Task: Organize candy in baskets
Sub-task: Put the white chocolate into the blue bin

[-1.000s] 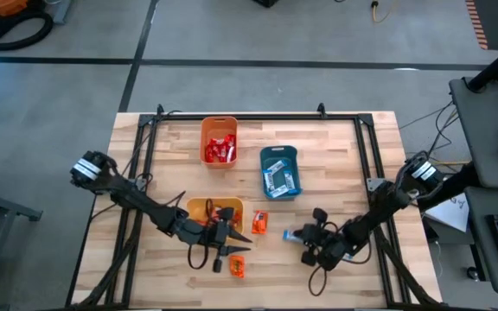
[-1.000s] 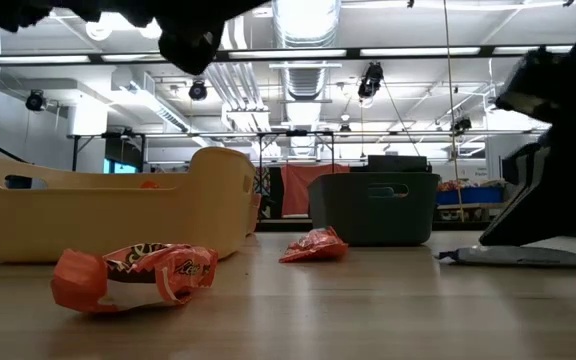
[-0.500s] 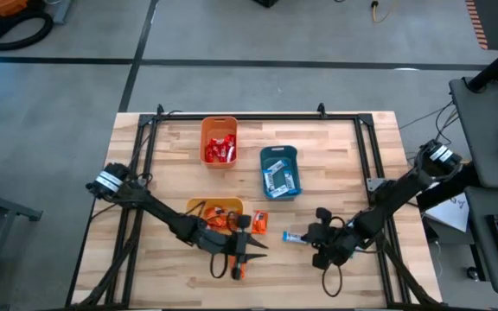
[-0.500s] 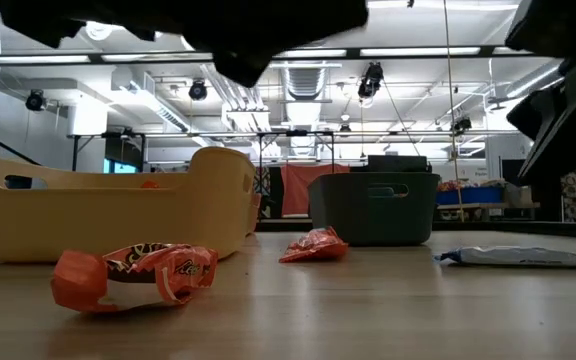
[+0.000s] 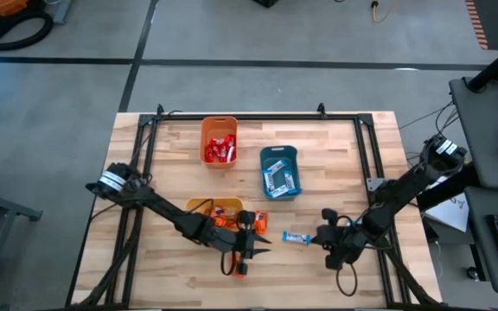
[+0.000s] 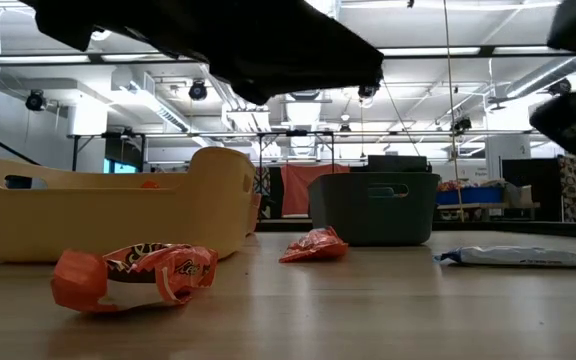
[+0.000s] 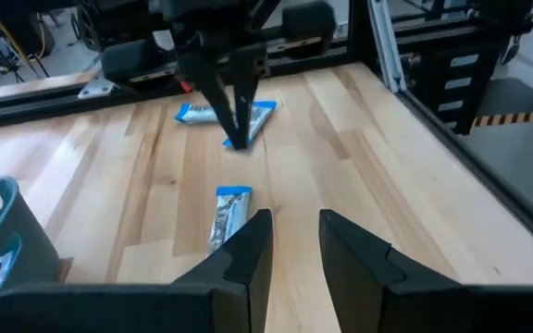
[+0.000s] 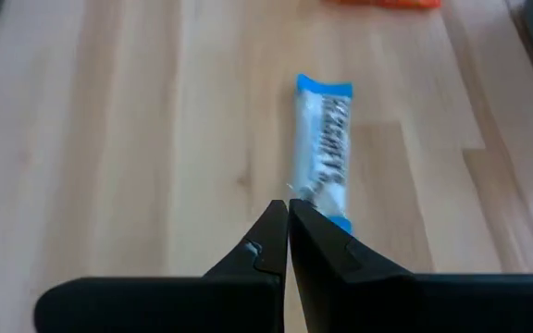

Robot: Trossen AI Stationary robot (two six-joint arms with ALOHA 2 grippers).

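Sorting is by wrapper colour: the small orange rectangular plastic basket (image 5: pixel 219 140) holds red candy bars (image 5: pixel 220 150), the dark teal-blue plastic basket (image 5: pixel 279 171) holds light blue-and-white bars (image 5: pixel 280 179), and the wider yellow plastic basket (image 5: pixel 212 210) near the front takes the orange ones, a few showing inside (image 5: pixel 223 216). Left over on the wooden tabletop (image 5: pixel 335 155): three light blue-and-white wrapped bars, one lying flat between the two arms and two by the right arm, one orange wrapped candy (image 5: pixel 259 222) just beside the yellow basket, and another orange wrapped candy (image 6: pixel 133 277) at the front, mostly hidden from above by the left arm. The left hand (image 5: pixel 251 243) hangs low over that front area near the orange pieces, fingers (image 7: pixel 246 252) narrowly apart with nothing between them, likely lined up for a next orange pick. The right hand (image 5: pixel 331 238) sits just beside the blue bar between the arms, its fingers (image 8: pixel 276 236) pressed together and empty, tips pointing at the bar's near end (image 8: pixel 324 148); it would have to spread before any grab, so it looks to be either nudging or only approaching. The blue bars probably belong in the teal basket, which is well apart from them.
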